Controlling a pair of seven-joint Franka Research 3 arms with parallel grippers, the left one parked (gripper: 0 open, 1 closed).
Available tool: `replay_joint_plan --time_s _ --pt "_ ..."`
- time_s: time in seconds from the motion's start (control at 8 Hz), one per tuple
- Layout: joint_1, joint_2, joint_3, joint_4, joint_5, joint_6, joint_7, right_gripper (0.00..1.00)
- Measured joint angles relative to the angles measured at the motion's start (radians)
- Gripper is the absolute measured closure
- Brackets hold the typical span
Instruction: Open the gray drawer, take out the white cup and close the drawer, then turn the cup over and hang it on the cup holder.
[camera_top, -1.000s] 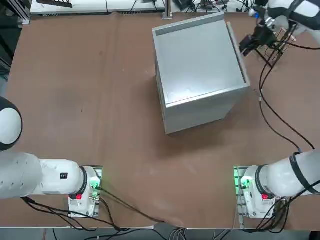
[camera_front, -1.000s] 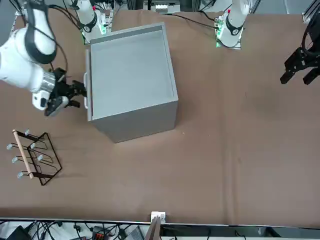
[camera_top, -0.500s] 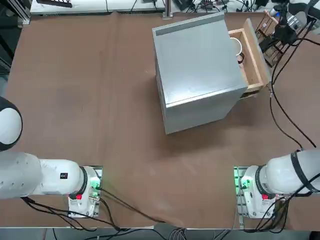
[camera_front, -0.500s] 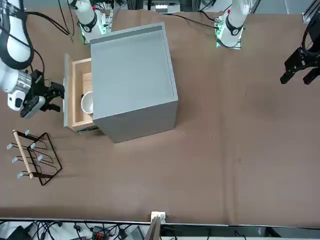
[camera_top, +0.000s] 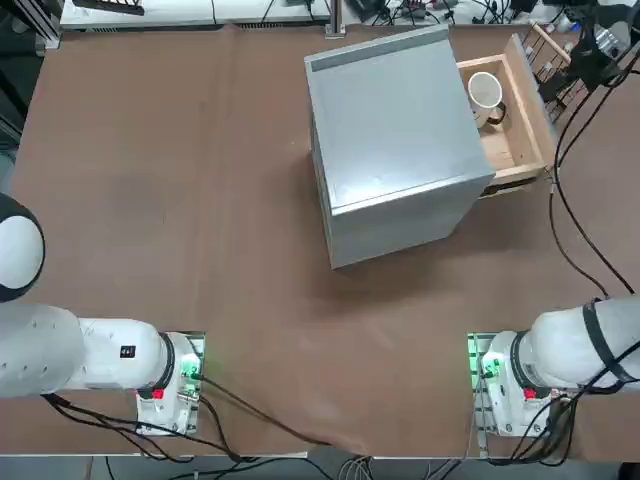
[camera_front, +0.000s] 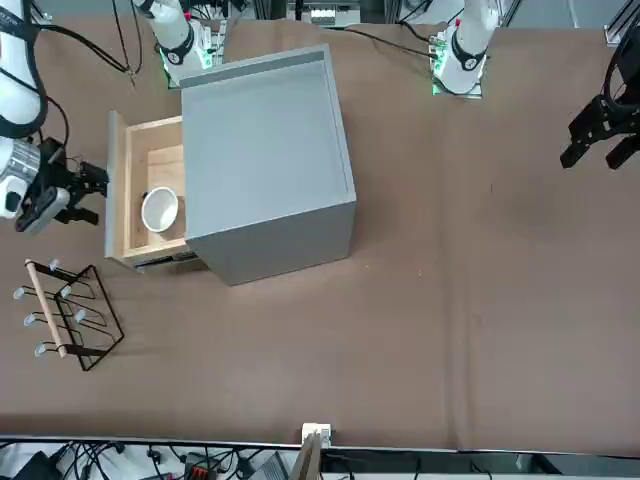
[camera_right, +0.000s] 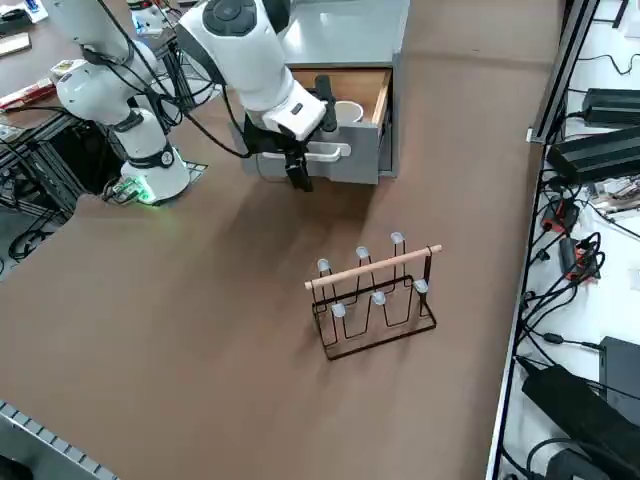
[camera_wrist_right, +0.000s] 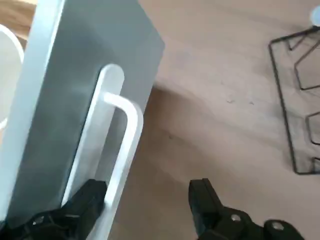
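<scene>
Presently, the gray drawer (camera_front: 118, 190) stands pulled out of the gray metal cabinet (camera_top: 400, 120), its light wooden interior exposed and its front turned toward the right edge of the table (camera_top: 250, 200). The cabinet is situated right of the table's middle, close to the far edge. The white cup (camera_front: 160, 210) is found inside the drawer, mouth upward, in the half nearer the table's far edge; its side handle (camera_top: 499, 115) points toward the drawer front. The right gripper (camera_wrist_right: 147, 195) is observed at the outer face of that front, released, its two fingers well apart and nothing clamped between them. The white drawer pull (camera_wrist_right: 129, 142) runs through the space between the fingers, lying right beside one fingertip and apart from the other; whether it touches the nearer one cannot be told. The right arm (camera_right: 265, 70) reaches over the table's right side to this position. The cup holder (camera_right: 375, 305), a dark wire rack, stands on the table toward the far right corner, apart from the drawer. Its light wooden bar (camera_right: 350, 273) runs along the upper part, and white-tipped pegs (camera_right: 397, 238) project from the frame, with no cup on any of them.
</scene>
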Motion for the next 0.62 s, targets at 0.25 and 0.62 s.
replay_joint_plan --time_s 0.25,0.62 --pt "-0.005 0.003 0.003 0.019 -0.012 -0.013 -0.002 0.01" --pt "-0.023 0.009 -0.001 0.253 -0.084 -0.213 0.105 0.01"
